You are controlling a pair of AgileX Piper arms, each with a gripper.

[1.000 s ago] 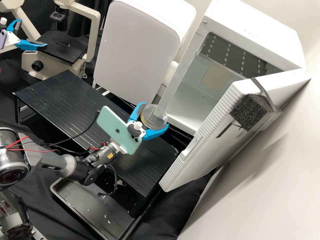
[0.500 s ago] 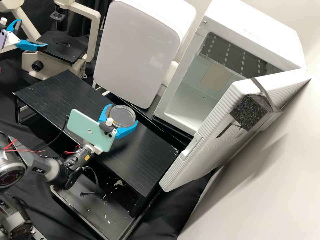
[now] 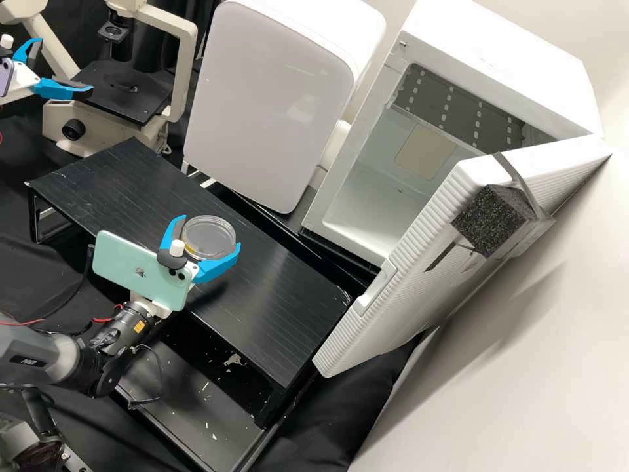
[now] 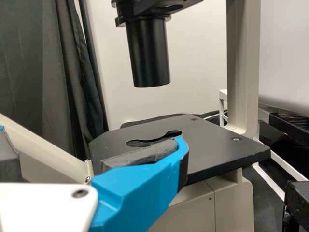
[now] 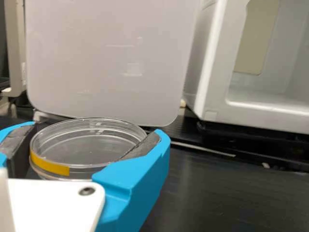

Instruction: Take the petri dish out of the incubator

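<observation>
A black desk (image 3: 275, 308) stands beside the open incubator (image 3: 498, 72); well apart from the incubator, the left gripper (image 3: 66, 67) has its jaws spread; nearer it, the right gripper (image 3: 211, 232) has jaws closed round the petri dish (image 3: 211, 241), outside the incubator; a weak side grip could let the dish slip, hasty lowering tip it.

Petri dish (image 3: 213, 240) in right tool (image 3: 209, 234), over black stand (image 3: 275, 295); incubator (image 3: 350, 174) open.

A microscope (image 3: 131, 101) and a pale box (image 3: 262, 105) stand near a black table (image 3: 275, 282)
</observation>
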